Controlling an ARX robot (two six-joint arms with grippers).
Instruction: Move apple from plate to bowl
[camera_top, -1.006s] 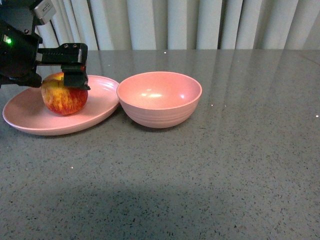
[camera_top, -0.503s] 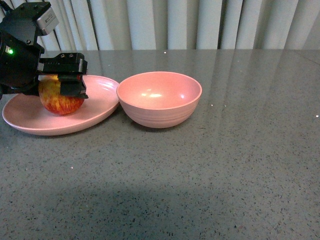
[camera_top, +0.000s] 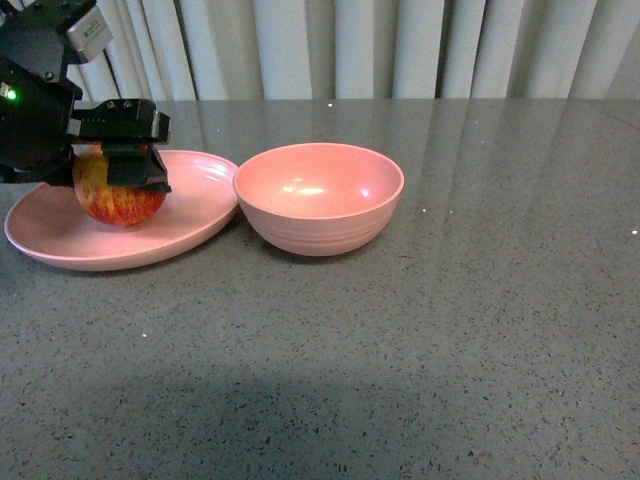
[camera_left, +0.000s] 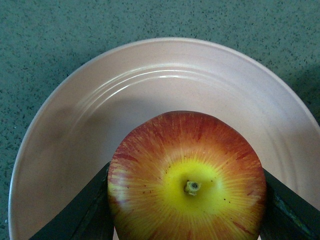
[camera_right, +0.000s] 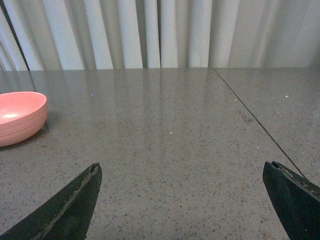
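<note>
My left gripper (camera_top: 118, 170) is shut on the red, yellow-streaked apple (camera_top: 118, 200) and holds it on the shallow oval pink plate (camera_top: 200, 205) at the left of the front view. In the left wrist view the apple (camera_left: 186, 177) sits stem up between the black fingers (camera_left: 80, 212), over the plate (camera_left: 85, 130). The deep round pink bowl (camera_top: 318, 197) stands right of the plate, touching its rim, and is empty. It also shows in the right wrist view (camera_right: 20, 116). My right gripper (camera_right: 185, 200) is open and empty over bare table, out of the front view.
The grey speckled tabletop (camera_top: 450, 330) stretches to the right and front of the bowl. A seam line (camera_right: 255, 122) runs across the table in the right wrist view. White curtains (camera_top: 400, 45) hang behind the table's far edge.
My left gripper has closed on the apple, which still rests on the plate. The bowl and plate have not moved.
</note>
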